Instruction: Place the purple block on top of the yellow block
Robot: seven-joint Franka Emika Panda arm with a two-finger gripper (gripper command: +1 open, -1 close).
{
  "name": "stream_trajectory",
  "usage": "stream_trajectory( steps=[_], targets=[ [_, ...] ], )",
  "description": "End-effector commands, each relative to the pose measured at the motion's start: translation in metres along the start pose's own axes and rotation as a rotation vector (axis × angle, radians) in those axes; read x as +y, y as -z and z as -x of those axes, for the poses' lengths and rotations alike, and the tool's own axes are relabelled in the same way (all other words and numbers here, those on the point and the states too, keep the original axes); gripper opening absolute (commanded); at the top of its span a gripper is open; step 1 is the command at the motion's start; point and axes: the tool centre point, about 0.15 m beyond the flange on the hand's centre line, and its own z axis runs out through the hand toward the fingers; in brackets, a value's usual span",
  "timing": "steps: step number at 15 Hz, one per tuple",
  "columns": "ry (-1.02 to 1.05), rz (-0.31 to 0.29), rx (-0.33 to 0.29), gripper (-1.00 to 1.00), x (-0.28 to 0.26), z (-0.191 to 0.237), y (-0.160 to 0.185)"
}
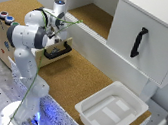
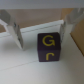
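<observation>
Between the gripper [image 2: 41, 31] fingers (spread, released), purple block [image 2: 49, 46], gap on the left side

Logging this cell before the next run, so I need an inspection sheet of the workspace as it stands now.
Surface: cork-topped bench, bare in the middle.
Job's things: purple block with yellow letters, between the open gripper fingers, not gripped; yellow block not seen.
Clutter: white tray at the bench's near end, nothing seen in it.
Gripper: open, over the purple block.
Cables: thin green line crossing the arm.
Surroundings: wooden drawer box with black handle; white cabinet.
</observation>
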Motion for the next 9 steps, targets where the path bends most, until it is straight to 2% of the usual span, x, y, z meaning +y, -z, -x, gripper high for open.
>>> stream_trajectory(
  steps=[1,6,9],
  targets=[
    [0.002,0.038,-0.017,-1.00,0.011,0.005,-0.006],
    [0.015,-0.003,0.019,-1.00,0.004,0.008,0.013],
    [0.118,-0.070,0.072,-1.00,-0.027,0.015,0.057]
  ],
)
